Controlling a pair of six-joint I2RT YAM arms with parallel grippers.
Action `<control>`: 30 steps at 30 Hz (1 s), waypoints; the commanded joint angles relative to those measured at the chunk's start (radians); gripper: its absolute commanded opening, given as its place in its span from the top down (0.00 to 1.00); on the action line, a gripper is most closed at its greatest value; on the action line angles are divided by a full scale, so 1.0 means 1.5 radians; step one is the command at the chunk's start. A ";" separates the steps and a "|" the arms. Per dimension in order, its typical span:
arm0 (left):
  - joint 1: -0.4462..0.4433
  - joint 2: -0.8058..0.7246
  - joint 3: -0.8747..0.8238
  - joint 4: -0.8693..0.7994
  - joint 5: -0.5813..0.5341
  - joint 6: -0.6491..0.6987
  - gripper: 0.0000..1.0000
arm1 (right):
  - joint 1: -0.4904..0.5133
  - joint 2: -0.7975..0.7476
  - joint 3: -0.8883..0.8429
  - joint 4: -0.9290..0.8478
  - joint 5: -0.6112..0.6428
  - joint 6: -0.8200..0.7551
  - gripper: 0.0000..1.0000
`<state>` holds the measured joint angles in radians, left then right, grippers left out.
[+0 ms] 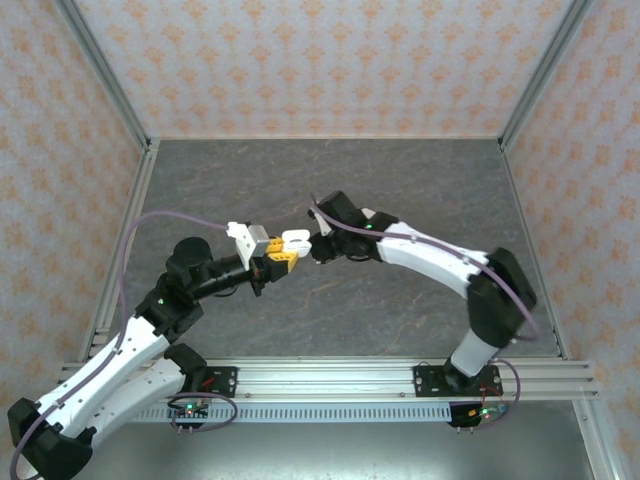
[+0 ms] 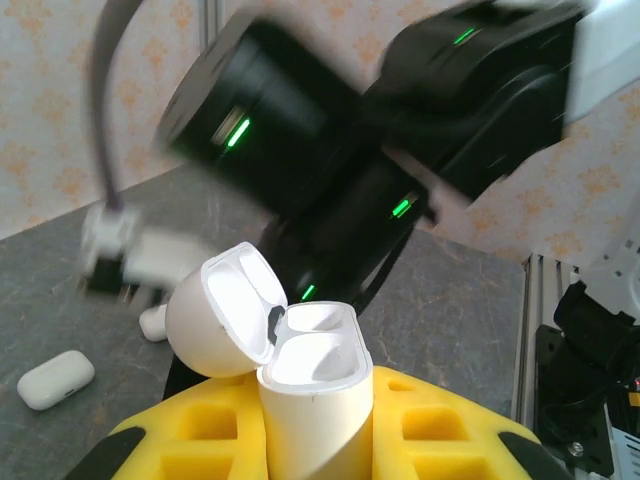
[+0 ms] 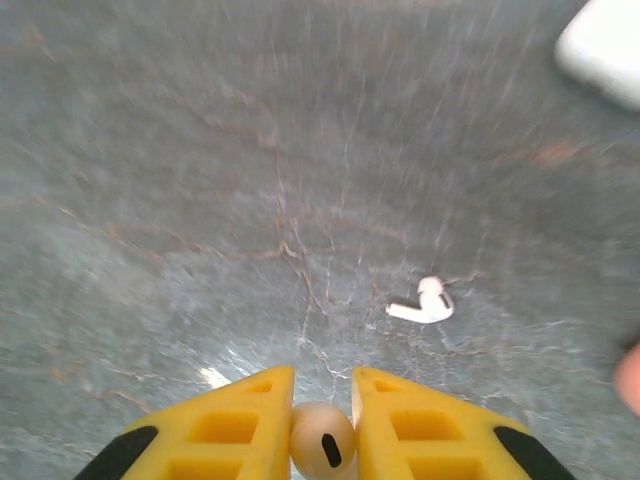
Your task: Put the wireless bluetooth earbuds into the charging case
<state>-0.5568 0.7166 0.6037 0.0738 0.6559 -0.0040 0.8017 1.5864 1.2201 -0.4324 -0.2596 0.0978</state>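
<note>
My left gripper [image 2: 315, 445] is shut on the body of a white charging case [image 2: 318, 395], which stands upright between the yellow fingers [image 2: 440, 430]. Its lid [image 2: 222, 322] is hinged open to the left and both wells are empty. In the top view the case [image 1: 296, 241] hangs above the table's middle, with the right gripper [image 1: 322, 247] just to its right. My right gripper [image 3: 322, 400] is shut on a pale earbud [image 3: 322, 443], round head and dark slot facing the camera. A white earbud [image 3: 424, 301] lies on the table below.
A closed white case [image 2: 55, 378] lies on the grey table [image 1: 400, 170] at the left of the left wrist view. Another white case [image 3: 603, 48] sits at the top right of the right wrist view. The right arm's black wrist [image 2: 330, 160] looms close over the open case.
</note>
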 commanded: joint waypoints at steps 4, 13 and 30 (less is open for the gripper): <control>-0.006 0.020 -0.016 0.088 -0.019 -0.051 1.00 | -0.002 -0.177 -0.069 0.086 0.066 0.016 0.80; -0.007 0.086 0.004 0.115 0.013 -0.079 1.00 | 0.008 -0.360 -0.162 0.251 0.006 0.004 0.81; -0.020 0.141 0.029 0.142 0.045 -0.088 1.00 | 0.069 -0.314 -0.174 0.356 -0.024 -0.044 0.81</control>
<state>-0.5766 0.9321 0.6090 0.2310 0.6998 -0.1314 0.8967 1.1034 0.9333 0.0532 -0.2703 0.0582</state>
